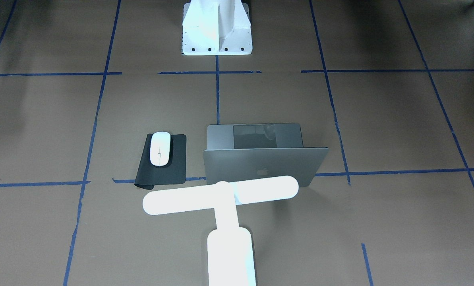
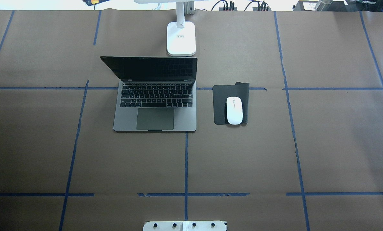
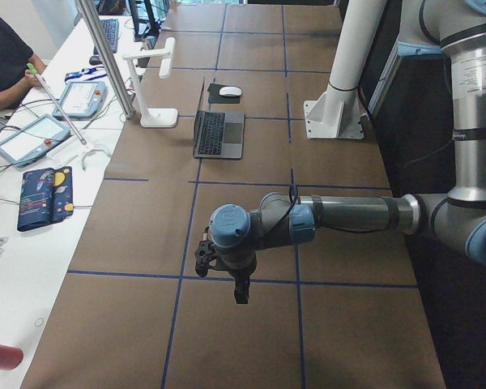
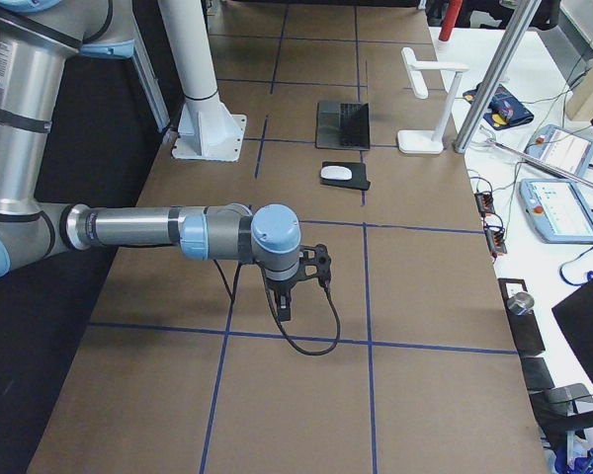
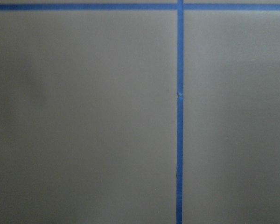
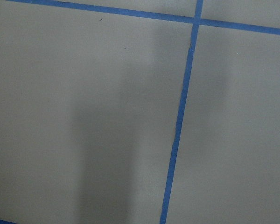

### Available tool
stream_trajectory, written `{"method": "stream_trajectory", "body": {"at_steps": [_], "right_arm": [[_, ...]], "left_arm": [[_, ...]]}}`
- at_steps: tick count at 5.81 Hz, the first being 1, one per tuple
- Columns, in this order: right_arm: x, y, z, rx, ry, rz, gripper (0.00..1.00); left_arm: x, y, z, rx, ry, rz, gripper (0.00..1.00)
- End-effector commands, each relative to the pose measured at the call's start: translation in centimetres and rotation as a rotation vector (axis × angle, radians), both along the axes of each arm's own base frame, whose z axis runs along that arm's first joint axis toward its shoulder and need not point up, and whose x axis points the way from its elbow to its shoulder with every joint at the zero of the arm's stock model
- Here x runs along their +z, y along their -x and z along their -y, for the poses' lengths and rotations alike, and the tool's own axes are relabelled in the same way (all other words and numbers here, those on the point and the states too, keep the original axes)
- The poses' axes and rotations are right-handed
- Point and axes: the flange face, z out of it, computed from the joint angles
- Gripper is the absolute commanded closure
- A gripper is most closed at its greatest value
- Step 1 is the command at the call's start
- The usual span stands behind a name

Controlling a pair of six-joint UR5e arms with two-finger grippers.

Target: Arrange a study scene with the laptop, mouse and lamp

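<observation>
The silver-grey laptop (image 2: 155, 109) stands open in the middle of the table, its apple-logo lid (image 1: 260, 159) towards the front-facing camera. The white mouse (image 2: 234, 110) lies on a black pad (image 2: 220, 102) just right of it. The glowing white T-shaped lamp (image 1: 221, 196) stands behind the laptop; its base (image 2: 181, 38) shows at the table's far edge. My left gripper (image 3: 240, 296) hangs over bare paper far from these things, seen only from the side. So does my right gripper (image 4: 284, 308). I cannot tell whether either is open or shut.
The white bolted pedestal (image 1: 217, 28) stands at the robot's side of the table. Brown paper with blue tape lines covers the table (image 2: 274, 154). Both wrist views show only paper and tape. A person and tablets (image 3: 32, 138) are beyond the far edge.
</observation>
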Motion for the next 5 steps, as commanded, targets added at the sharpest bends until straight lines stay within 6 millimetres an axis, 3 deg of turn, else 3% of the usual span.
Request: {"method": "stream_trajectory", "body": {"at_steps": [1,2,5], "right_arm": [[0.2,-0.1,0.3,0.003,0.002,-0.002,0.00],[0.6,-0.1,0.4,0.003,0.009,-0.001,0.00],[0.8,-0.1,1.3,0.003,0.006,-0.002,0.00]], "left_arm": [[-0.1,-0.1,0.0,0.005,-0.001,0.004,0.00],[-0.1,-0.3,0.0,0.008,-0.003,0.002,0.00],[-2.7,-1.1,0.8,0.030,-0.049,0.010,0.00]]}}
